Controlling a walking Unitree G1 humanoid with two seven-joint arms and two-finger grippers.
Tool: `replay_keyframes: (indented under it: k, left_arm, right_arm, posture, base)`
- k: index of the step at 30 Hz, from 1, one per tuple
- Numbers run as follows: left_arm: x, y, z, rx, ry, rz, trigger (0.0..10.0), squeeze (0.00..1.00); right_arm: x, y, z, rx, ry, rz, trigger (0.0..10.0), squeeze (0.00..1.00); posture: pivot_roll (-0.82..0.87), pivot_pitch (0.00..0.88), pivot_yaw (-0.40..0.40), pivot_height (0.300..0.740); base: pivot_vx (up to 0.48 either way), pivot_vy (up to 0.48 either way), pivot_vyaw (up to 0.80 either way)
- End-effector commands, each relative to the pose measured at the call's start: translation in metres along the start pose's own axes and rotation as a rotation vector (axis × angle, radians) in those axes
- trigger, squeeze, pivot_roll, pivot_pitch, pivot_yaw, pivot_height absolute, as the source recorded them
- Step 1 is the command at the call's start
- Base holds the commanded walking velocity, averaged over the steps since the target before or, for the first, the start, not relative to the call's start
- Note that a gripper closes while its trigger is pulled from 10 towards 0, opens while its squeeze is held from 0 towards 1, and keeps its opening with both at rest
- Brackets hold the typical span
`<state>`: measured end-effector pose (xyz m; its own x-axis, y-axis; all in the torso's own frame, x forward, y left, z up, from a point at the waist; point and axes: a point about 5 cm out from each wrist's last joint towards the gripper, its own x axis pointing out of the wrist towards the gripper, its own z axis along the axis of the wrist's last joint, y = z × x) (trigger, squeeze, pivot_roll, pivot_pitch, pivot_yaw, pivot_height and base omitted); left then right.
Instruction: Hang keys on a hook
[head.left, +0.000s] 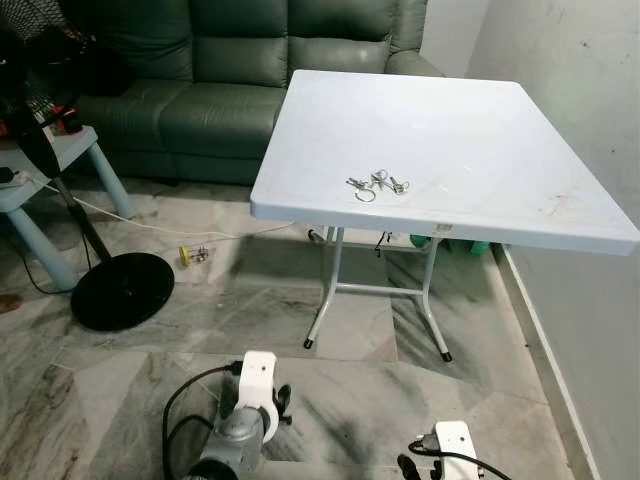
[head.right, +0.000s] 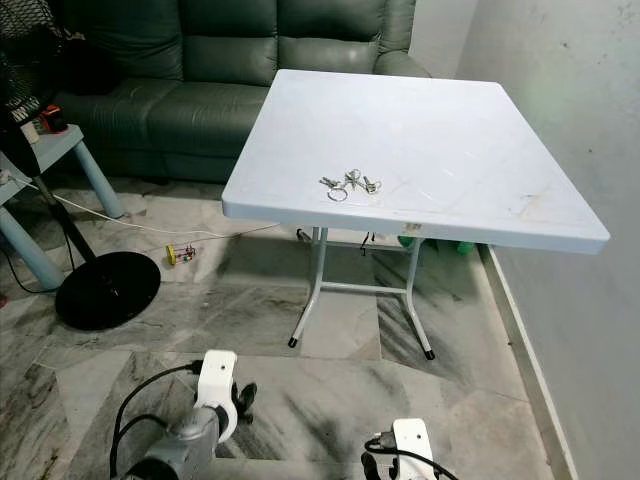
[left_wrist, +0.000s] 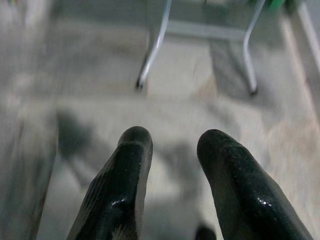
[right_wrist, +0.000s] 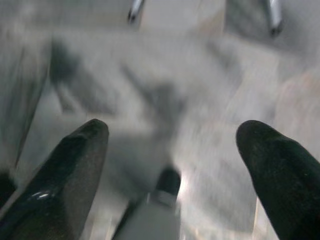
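A bunch of silver keys (head.left: 376, 185) on rings lies on the white folding table (head.left: 500, 130), close to its near edge and left of centre. Both arms hang low in front of the table, well below its top. My left arm (head.left: 248, 405) is at the bottom, and my left gripper (left_wrist: 172, 145) is open over the marble floor with nothing between its black fingers (left_wrist: 131, 165). My right arm (head.left: 452, 445) is at the bottom right; my right gripper (right_wrist: 175, 130) is open wide and holds nothing.
A dark green sofa (head.left: 230, 70) stands behind the table and a grey wall (head.left: 590, 110) runs along its right side. At the left are a fan with a round black base (head.left: 122, 290), a pale blue side table (head.left: 60, 160) and a white cable (head.left: 150, 225) on the floor.
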<state>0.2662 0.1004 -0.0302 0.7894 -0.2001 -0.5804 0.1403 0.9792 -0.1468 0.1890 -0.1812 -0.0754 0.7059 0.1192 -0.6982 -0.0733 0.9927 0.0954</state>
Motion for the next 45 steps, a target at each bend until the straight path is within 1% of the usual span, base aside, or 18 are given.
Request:
replay_keyframes:
  k: [1,4,6,10,12,14,17,20,22,23,25,26,27,30,32,35,38,45]
  left_arm:
    - [0.003,0.002,0.019,0.015,-0.086,0.007,10.0,0.00]
    - [0.005,0.007,0.037,-0.038,-0.146,-0.005,10.0,0.00]
    - [0.005,0.010,0.044,-0.025,-0.173,-0.003,10.0,0.00]
    - [0.005,0.021,0.074,-0.005,-0.268,-0.044,10.0,0.00]
    - [0.002,0.028,0.092,-0.049,-0.348,-0.037,10.0,0.00]
    - [0.001,0.033,0.103,-0.059,-0.387,-0.029,10.0,0.00]
    - [-0.003,0.041,0.124,-0.139,-0.445,-0.008,10.0,0.00]
    - [-0.010,0.047,0.142,-0.159,-0.501,0.005,10.0,0.00]
    - [-0.019,0.049,0.155,-0.130,-0.558,0.007,10.0,0.00]
    - [-0.028,0.048,0.164,-0.060,-0.614,-0.008,10.0,0.00]
    - [-0.039,0.043,0.168,0.024,-0.666,-0.046,10.0,0.00]
    - [-0.039,0.043,0.168,0.024,-0.666,-0.046,10.0,0.00]
    - [-0.049,0.036,0.165,0.059,-0.691,-0.109,10.0,0.00]
    - [-0.058,0.029,0.151,0.031,-0.673,-0.171,10.0,0.00]
    - [-0.061,0.028,0.145,0.004,-0.646,-0.181,10.0,0.00]
    - [-0.063,0.027,0.142,-0.019,-0.627,-0.189,10.0,0.00]
    - [-0.068,0.021,0.144,0.007,-0.633,-0.194,10.0,0.00]
    - [-0.072,0.021,0.149,0.029,-0.629,-0.190,10.0,0.00]
  right_arm:
    - [0.003,-0.004,0.018,0.008,-0.086,-0.005,10.0,0.00]
    - [0.005,-0.007,0.039,0.008,-0.183,-0.006,10.0,0.00]
    - [0.006,-0.008,0.046,0.012,-0.218,-0.002,10.0,0.00]
    - [0.003,-0.013,0.087,0.006,-0.430,0.001,10.0,0.00]
    - [0.000,-0.014,0.105,-0.001,-0.527,0.002,10.0,0.00]
    - [-0.003,-0.014,0.114,-0.008,-0.578,0.000,10.0,0.00]
    - [-0.009,-0.012,0.133,0.011,-0.678,0.004,10.0,0.00]
    - [-0.016,-0.010,0.147,-0.003,-0.752,0.013,10.0,0.00]
    - [-0.024,-0.007,0.157,-0.026,-0.802,0.019,10.0,0.00]
    - [-0.033,-0.002,0.165,-0.069,-0.851,0.034,10.0,0.00]
    - [-0.043,0.003,0.171,-0.079,-0.896,0.052,10.0,0.00]
    - [-0.043,0.003,0.171,-0.079,-0.896,0.052,10.0,0.00]
    - [-0.056,0.013,0.174,-0.088,-0.946,0.093,10.0,0.00]
    - [-0.071,0.029,0.173,-0.135,-0.983,0.153,10.0,0.00]
    - [-0.075,0.033,0.173,-0.129,-0.977,0.160,10.0,0.00]
    - [-0.077,0.034,0.173,-0.122,-0.968,0.159,10.0,0.00]
    - [-0.080,0.028,0.183,-0.118,-0.981,0.114,10.0,0.00]
    - [-0.087,0.026,0.197,-0.125,-0.990,0.104,10.0,0.00]
  posture:
    - [0.11,0.000,-0.042,0.740]
    - [0.11,0.000,-0.040,0.740]
    - [0.11,0.000,-0.036,0.740]
    - [0.11,0.000,-0.027,0.740]
    - [0.11,0.000,-0.023,0.740]
    - [0.11,0.000,-0.021,0.740]
    - [0.11,0.000,-0.021,0.740]
    - [0.11,0.000,-0.020,0.740]
    - [0.11,0.000,-0.018,0.740]
    - [0.11,0.000,-0.017,0.740]
    - [0.11,0.000,-0.016,0.740]
    - [0.11,0.000,-0.016,0.740]
    - [0.11,0.000,-0.013,0.740]
    - [0.10,0.000,-0.010,0.740]
    - [0.10,0.000,-0.008,0.740]
    - [0.10,0.000,-0.010,0.740]
    - [0.10,0.000,-0.009,0.740]
    - [0.11,0.000,-0.014,0.740]
  base:
    - [0.000,0.000,0.00]
    - [0.000,0.000,0.00]
    - [0.000,0.000,0.00]
    - [0.000,0.000,0.00]
    - [0.000,0.000,0.00]
    - [0.000,0.000,0.00]
    - [0.000,0.000,0.00]
    - [0.000,0.000,0.00]
    - [0.000,0.000,0.00]
    - [0.000,0.000,0.00]
    - [0.000,0.000,0.00]
    - [0.000,0.000,0.00]
    - [0.000,0.000,0.00]
    - [0.000,0.000,0.00]
    - [0.000,0.000,0.00]
    - [0.000,0.000,0.00]
    - [0.000,0.000,0.00]
    - [0.000,0.000,0.00]
